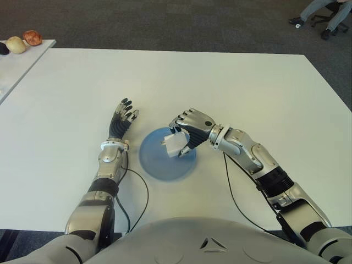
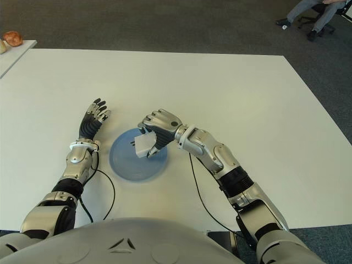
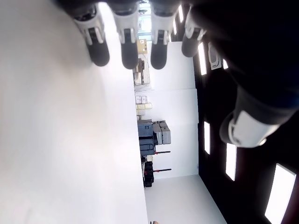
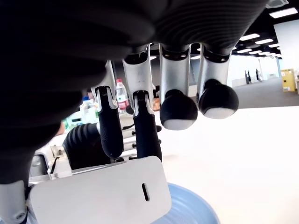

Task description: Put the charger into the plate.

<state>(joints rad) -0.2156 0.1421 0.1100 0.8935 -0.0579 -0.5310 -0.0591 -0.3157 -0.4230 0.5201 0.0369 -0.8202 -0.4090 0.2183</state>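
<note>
At the far left, about ten o'clock from the robot, a few small rounded objects (image 1: 25, 40) sit on a side table (image 1: 16, 63), well apart from the work. On the white table (image 1: 247, 93), the left hand (image 1: 122, 122) shows just to the left of the plate, fingers stretched out straight and holding nothing; the left wrist view confirms they are spread over bare tabletop.

The blue plate (image 1: 155, 162) lies near the robot's chest at roughly twelve o'clock. Over its right half, the right hand (image 1: 190, 129) is curled around the white charger (image 1: 174, 144), fingers (image 4: 146, 135) pressed on its far side and the thumb on its near side. The charger hangs above the plate, its prongs pointing toward nine o'clock and its long axis running roughly from eight to two o'clock. I cannot tell whether it touches the plate yet.

The plate lies directly under the charger, so the coming move seems to be a short lowering and a loosening of the fingers, all by the right hand.

At two o'clock, far off, a person's legs (image 1: 324, 11) and a chair show on the carpet.
</note>
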